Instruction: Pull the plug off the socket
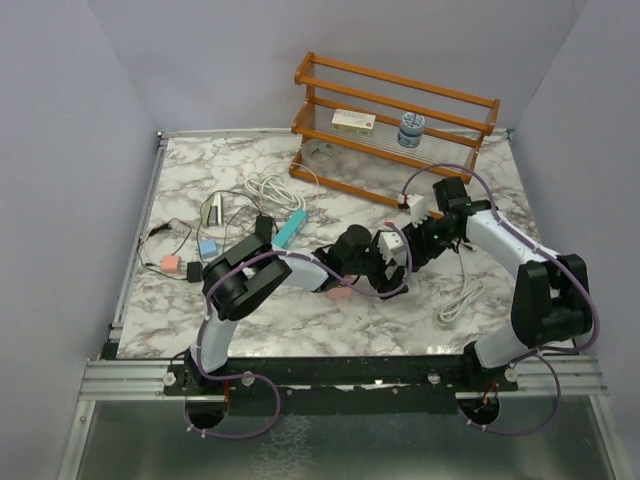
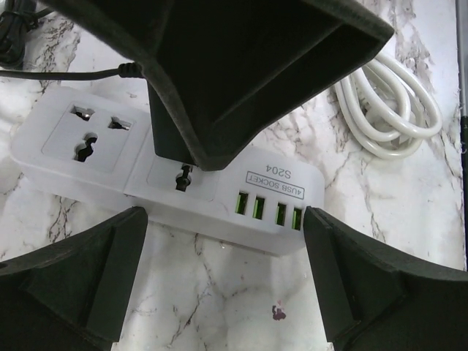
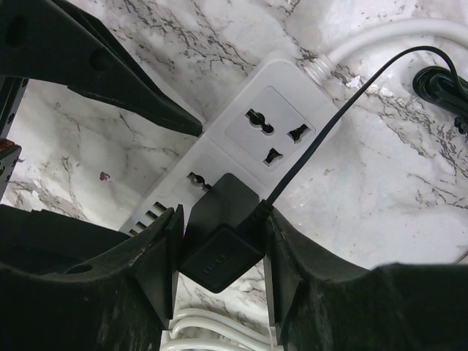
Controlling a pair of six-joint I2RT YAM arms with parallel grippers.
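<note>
The right fingers (image 3: 157, 267) clamp the black plug (image 3: 219, 245), seated in the white socket strip (image 3: 281, 128) near the middle of the table (image 3: 88, 161), while the left fingers (image 2: 102, 256) stand spread wide beside that strip.

Black plug (image 3: 219, 238) in white socket strip (image 3: 274, 128)

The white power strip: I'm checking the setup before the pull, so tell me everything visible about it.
The power strip is a white, plastic-looking block lying flat on the marble table. It has two universal sockets, one free, the other filled by a black plug, plus four green USB ports labelled 4USB SOCKET S204. A thick white cable leaves the end by the free socket. The right gripper clamps the plug; the open left gripper sits over the USB side, contact unclear.
</note>
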